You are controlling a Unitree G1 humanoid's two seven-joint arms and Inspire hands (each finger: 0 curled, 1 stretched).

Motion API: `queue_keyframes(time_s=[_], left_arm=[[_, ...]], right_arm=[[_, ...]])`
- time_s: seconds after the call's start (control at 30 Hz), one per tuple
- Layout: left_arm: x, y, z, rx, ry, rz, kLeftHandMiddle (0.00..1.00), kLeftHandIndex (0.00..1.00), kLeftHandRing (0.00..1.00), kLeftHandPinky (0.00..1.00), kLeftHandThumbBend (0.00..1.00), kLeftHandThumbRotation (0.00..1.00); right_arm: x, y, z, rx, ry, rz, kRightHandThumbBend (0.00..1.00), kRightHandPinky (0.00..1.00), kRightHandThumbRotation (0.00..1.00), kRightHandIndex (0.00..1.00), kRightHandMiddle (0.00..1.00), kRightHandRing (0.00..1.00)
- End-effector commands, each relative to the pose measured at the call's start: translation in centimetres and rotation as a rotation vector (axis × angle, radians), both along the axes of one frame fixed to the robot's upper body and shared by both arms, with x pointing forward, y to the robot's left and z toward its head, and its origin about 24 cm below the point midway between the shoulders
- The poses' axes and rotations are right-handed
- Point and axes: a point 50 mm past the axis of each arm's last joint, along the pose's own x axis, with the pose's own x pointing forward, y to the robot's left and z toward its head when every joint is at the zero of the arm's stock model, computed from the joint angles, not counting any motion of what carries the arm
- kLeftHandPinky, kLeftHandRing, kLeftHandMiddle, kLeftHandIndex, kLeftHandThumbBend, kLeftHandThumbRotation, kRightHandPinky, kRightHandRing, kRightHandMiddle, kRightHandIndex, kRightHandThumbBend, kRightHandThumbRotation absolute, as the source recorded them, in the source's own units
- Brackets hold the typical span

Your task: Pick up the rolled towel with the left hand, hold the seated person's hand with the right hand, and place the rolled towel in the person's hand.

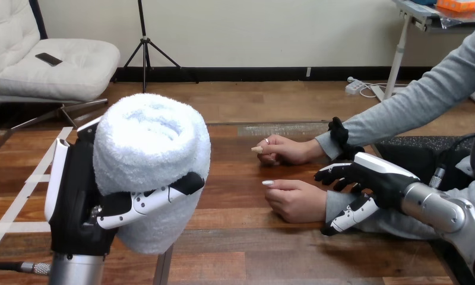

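1. Where the wooden table (241,249) meets the view's lower edge, its surface reads as dark reddish-brown planks running side to side, with a plain gloss and visible grain.
2. White tape strips (24,193) cross the table's left part: one long strip runs on a slant, and shorter strips branch from it toward the left hand.
3. The left hand (81,196) is raised close to the camera at the view's left, on its silver forearm. Its thumb lies across the front of the rolled towel (149,142), and the hand holds it.
4. The rolled towel is white and fluffy. It stands upright in that hand, its spiral end up, clear of the table.
5. The person's nearer hand (297,199) lies knuckles up on the table at the right, loosely closed, with a grey sleeve behind it.
6. The person's farther hand (285,149) rests on the table just beyond, also loosely closed.
7. The right hand (366,178) sits at the wrist of the nearer hand, touching the grey sleeve. It does not grip the wrist.
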Motion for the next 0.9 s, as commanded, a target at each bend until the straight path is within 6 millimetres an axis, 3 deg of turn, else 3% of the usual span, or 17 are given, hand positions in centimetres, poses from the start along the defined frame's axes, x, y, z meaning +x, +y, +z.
queue_keyframes(time_s=[0.0, 0.87], left_arm=[[0.92, -0.09, 2.07, -0.007, -0.104, -0.009, 0.31, 0.37, 0.25, 0.2, 0.6, 0.0], [0.73, -0.05, 2.09, 0.002, -0.104, 0.001, 0.31, 0.36, 0.25, 0.2, 0.59, 0.0]], right_arm=[[0.83, 0.69, 0.66, -0.027, -0.018, 0.016, 1.0, 0.69, 0.2, 0.83, 0.84, 0.8], [0.79, 1.1, -0.18, -0.128, -0.016, 0.027, 0.99, 0.67, 0.1, 0.79, 0.81, 0.79]])
